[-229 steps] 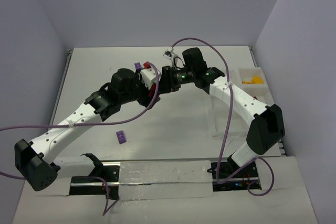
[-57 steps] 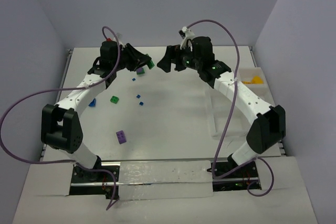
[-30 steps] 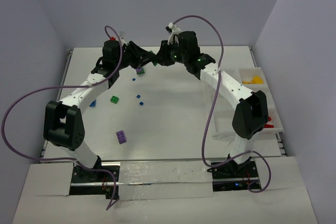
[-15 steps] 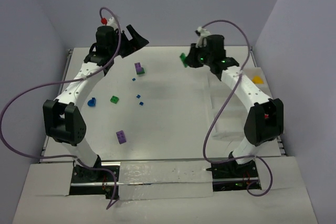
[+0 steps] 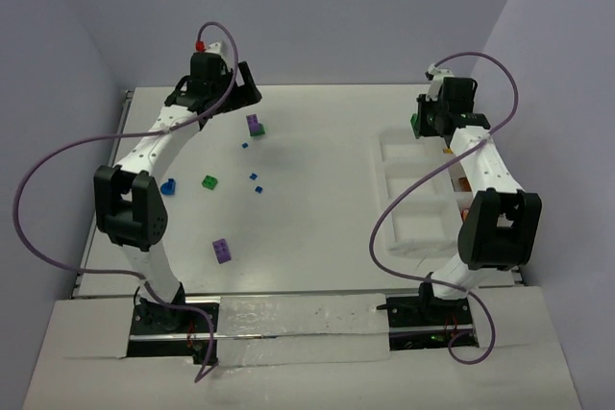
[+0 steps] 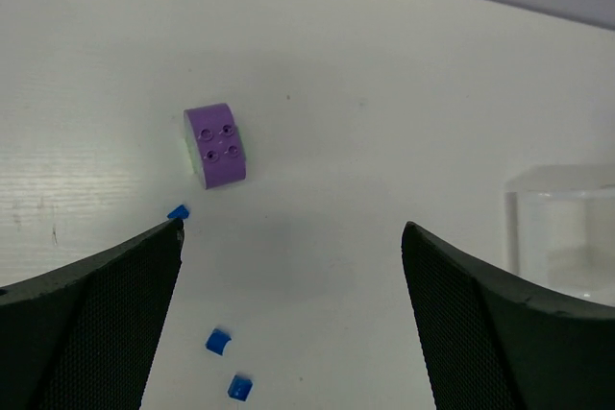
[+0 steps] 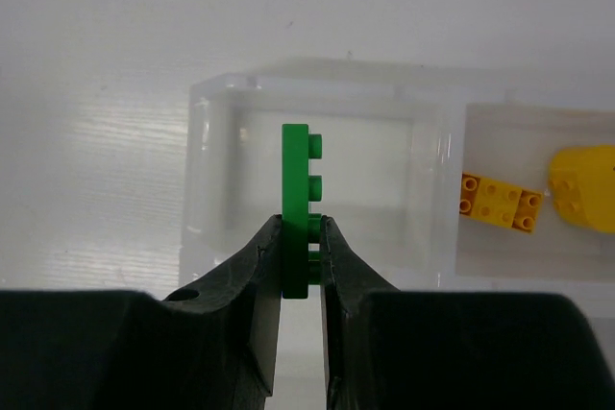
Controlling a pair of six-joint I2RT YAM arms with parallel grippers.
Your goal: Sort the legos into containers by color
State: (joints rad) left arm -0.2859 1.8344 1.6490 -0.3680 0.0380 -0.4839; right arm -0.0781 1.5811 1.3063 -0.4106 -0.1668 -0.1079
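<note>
My right gripper is shut on a thin green studded brick, held on edge above an empty compartment of the white tray. In the top view this gripper hangs over the tray's far end. My left gripper is open and empty above the table, with a purple brick lying just beyond its fingertips. The top view shows the left gripper at the far left, behind that purple brick.
Loose on the table lie a green brick, a blue brick, another purple brick and tiny blue pieces. Yellow bricks sit in the compartment right of the green brick. A tray corner shows at the left wrist view's right.
</note>
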